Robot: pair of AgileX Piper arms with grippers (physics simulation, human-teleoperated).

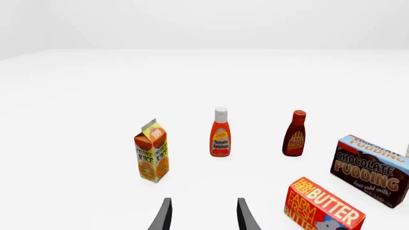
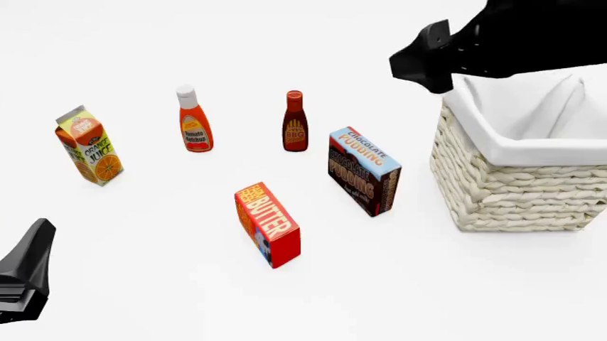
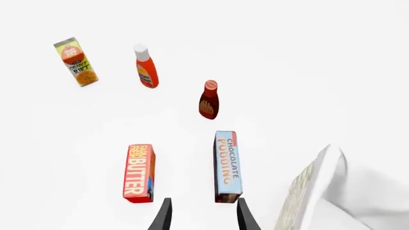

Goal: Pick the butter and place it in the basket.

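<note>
The butter (image 2: 267, 224) is a red-orange box with pale lettering, standing on its long edge near the middle of the white table. It also shows in the wrist views as the butter (image 1: 324, 207) and the butter (image 3: 139, 172). The cream wicker basket (image 2: 517, 192), lined with white cloth, stands at the right; its rim (image 3: 313, 191) enters the right wrist view. My left gripper (image 1: 204, 218) is open and empty, low at the near left, well short of the butter. My right gripper (image 3: 203, 218) is open and empty, held high by the basket's far left corner.
An orange juice carton (image 2: 88, 145), a tomato ketchup bottle (image 2: 195, 121) and a BBQ sauce bottle (image 2: 295, 122) stand in a row behind the butter. A chocolate pudding box (image 2: 363, 170) stands between the butter and the basket. The right arm (image 2: 493, 42) hangs over the basket's far side.
</note>
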